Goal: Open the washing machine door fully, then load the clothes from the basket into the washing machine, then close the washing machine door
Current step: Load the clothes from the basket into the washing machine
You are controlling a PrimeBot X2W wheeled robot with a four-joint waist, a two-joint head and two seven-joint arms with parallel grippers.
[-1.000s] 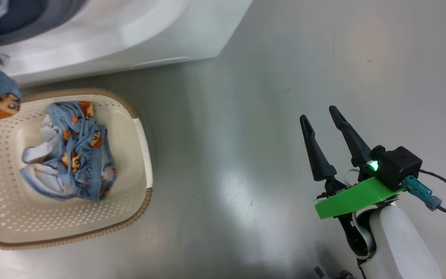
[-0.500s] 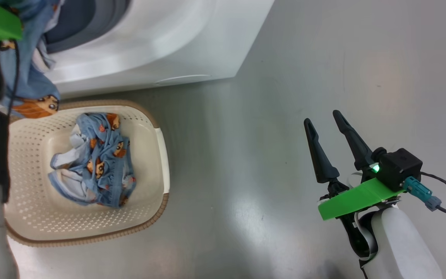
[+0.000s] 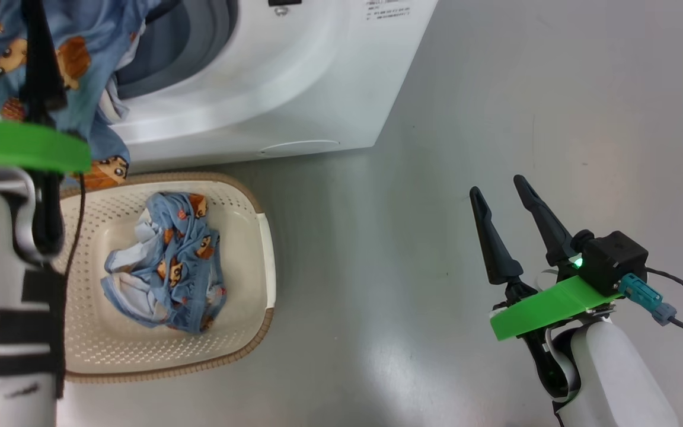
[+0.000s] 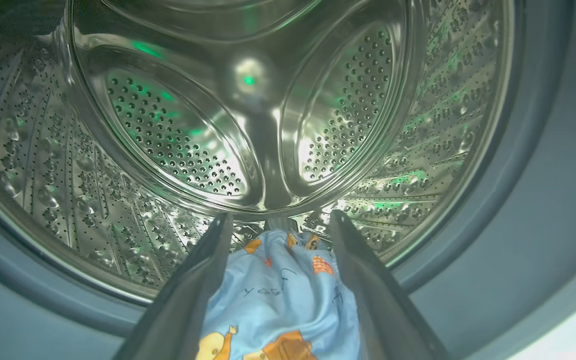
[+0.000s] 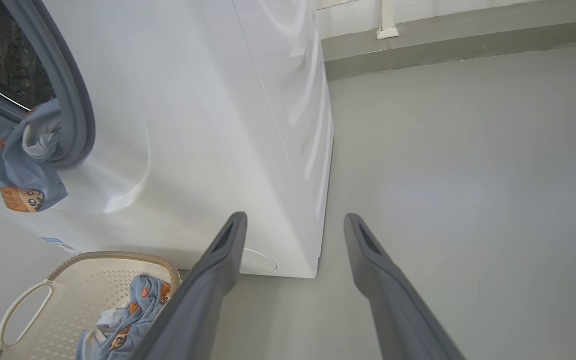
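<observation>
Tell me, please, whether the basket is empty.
Not empty: blue bear-print clothes lie bundled inside the basket.

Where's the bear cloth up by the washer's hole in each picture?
Head view: bear cloth top left, in front of the grey gasket.
Left wrist view: bear cloth bottom middle, between the left gripper's fingers, facing the drum.
Right wrist view: bear cloth at the left edge, hanging beside the gasket.
Shared landmark: the gasket, in all three.

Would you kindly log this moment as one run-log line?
phase: loading | left gripper: open, garment between fingers, at drum mouth | right gripper: open, empty, above floor | basket: more clothes inside
</observation>
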